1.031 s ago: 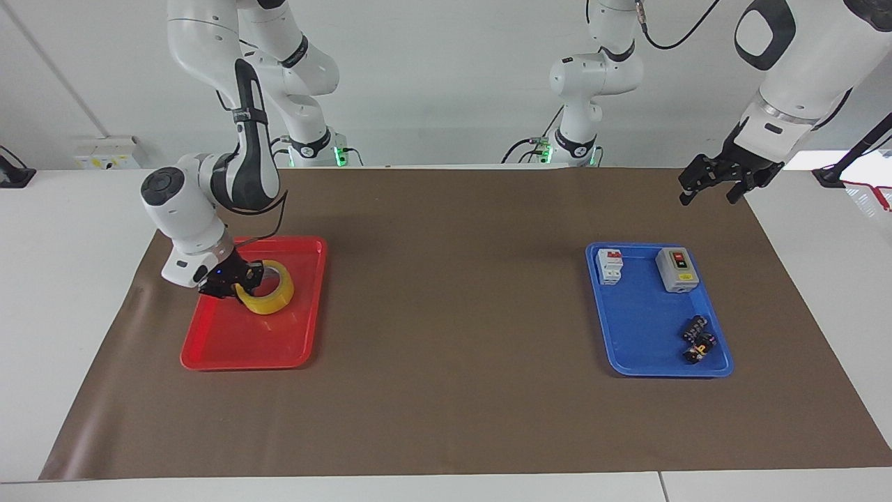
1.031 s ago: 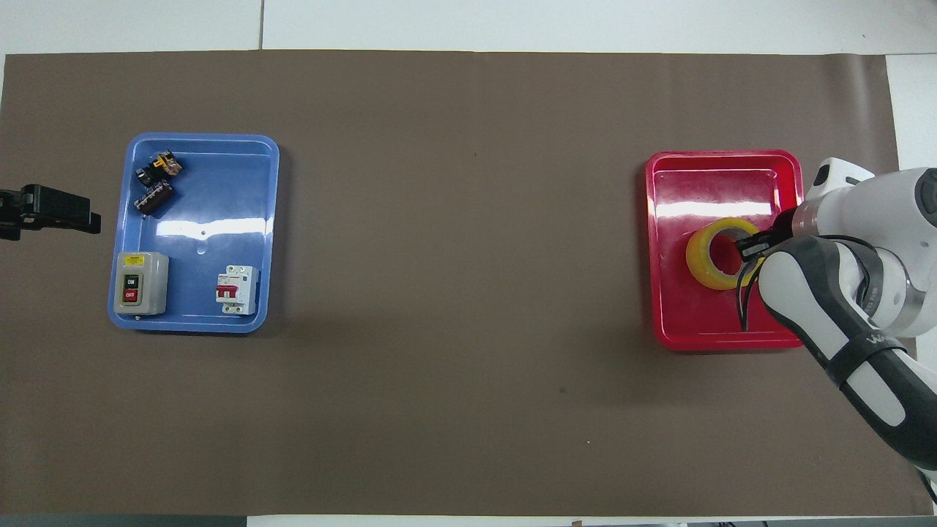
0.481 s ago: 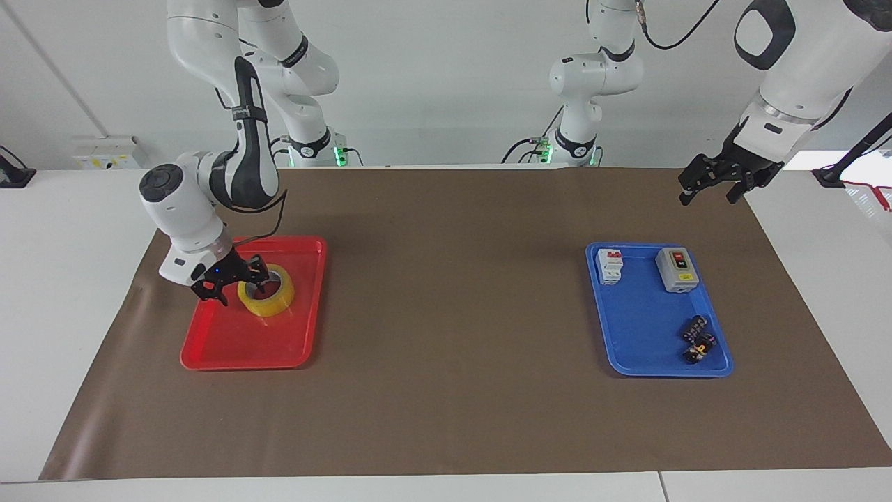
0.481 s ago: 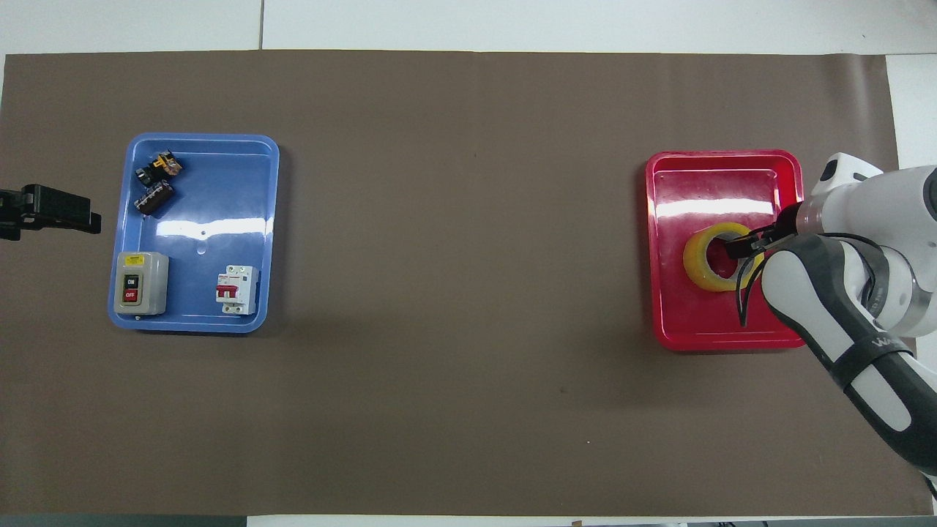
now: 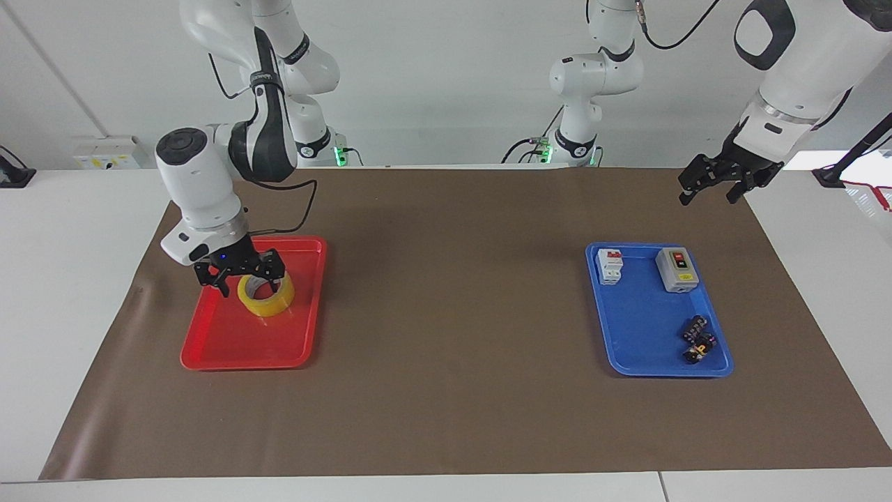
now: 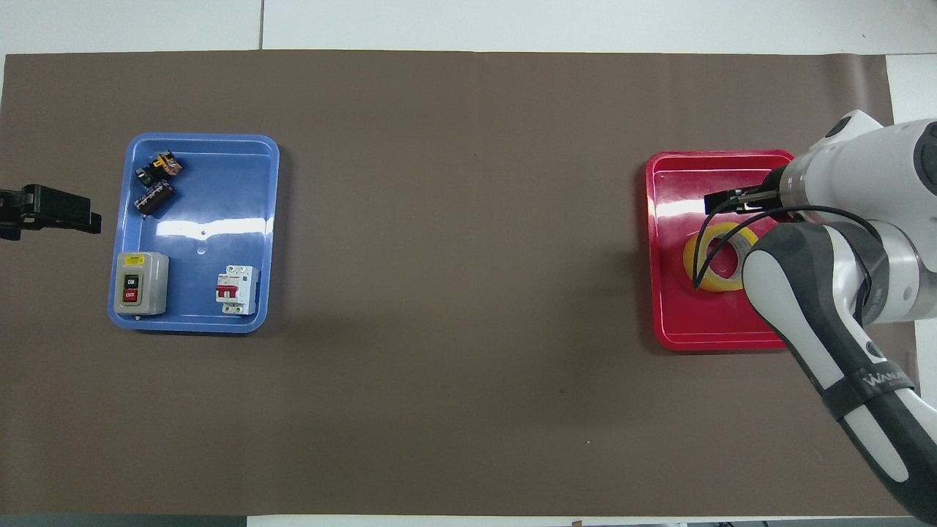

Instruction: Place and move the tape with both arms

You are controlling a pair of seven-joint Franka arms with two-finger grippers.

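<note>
The yellow tape roll (image 5: pixel 267 298) lies flat in the red tray (image 5: pixel 230 348) at the right arm's end of the table. It also shows in the overhead view (image 6: pixel 701 258), in the red tray (image 6: pixel 681 322). My right gripper (image 5: pixel 240 273) is open and empty, raised just above the tape's robot-side edge. In the overhead view the right gripper (image 6: pixel 721 201) hangs over the tray beside the roll. My left gripper (image 5: pixel 711 185) is open and empty, and waits in the air over the mat's edge at the left arm's end (image 6: pixel 44 212).
A blue tray (image 5: pixel 641 348) at the left arm's end holds a grey switch box (image 5: pixel 677 269), a white circuit breaker (image 5: pixel 609 266) and small black parts (image 5: pixel 697 338). The bases of my two white arms (image 5: pixel 571 143) stand at the robots' edge of the table. A brown mat (image 5: pixel 453 314) covers the table.
My right gripper let go of the tape, which dropped from tilted to flat in the red tray. The gripper opened, rose and turned above it. The left arm has not moved.
</note>
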